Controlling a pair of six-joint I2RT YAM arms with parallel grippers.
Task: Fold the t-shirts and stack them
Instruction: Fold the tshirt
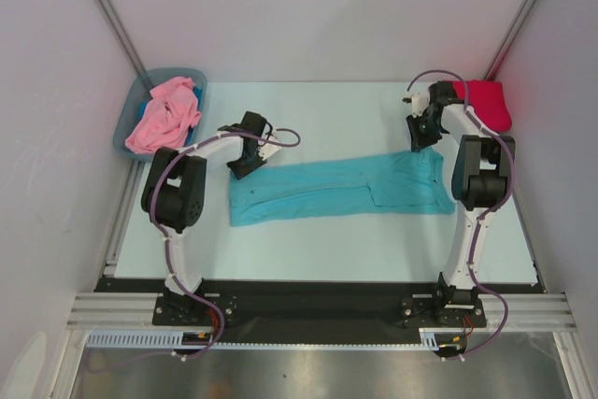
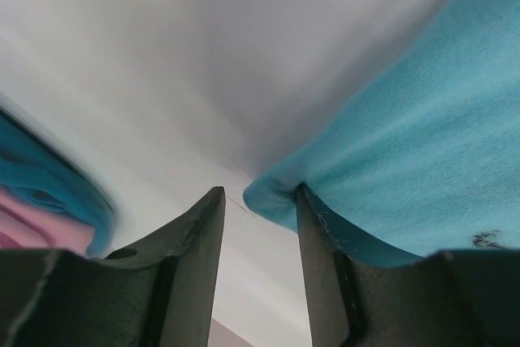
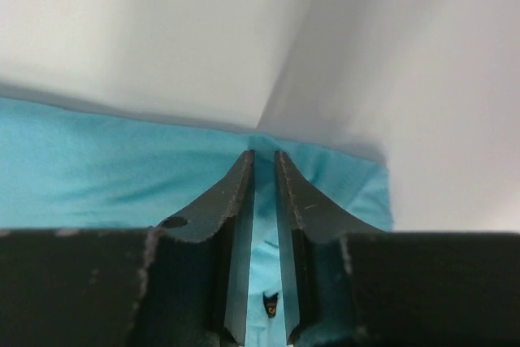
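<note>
Pink t-shirt is seen crumpled in the bin upper left, left gripper released beside the teal t-shirt, which is laid mid-frame half-folded, right gripper nearly closed over it, hold cannot be told, red t-shirt upper right, nothing stacked.

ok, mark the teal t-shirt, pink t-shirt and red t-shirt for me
teal t-shirt (image 1: 318,193), top external view, middle of its flattened body.
pink t-shirt (image 1: 163,119), top external view, centre of the crumpled heap.
red t-shirt (image 1: 493,105), top external view, its visible middle, beside the right arm.
</note>
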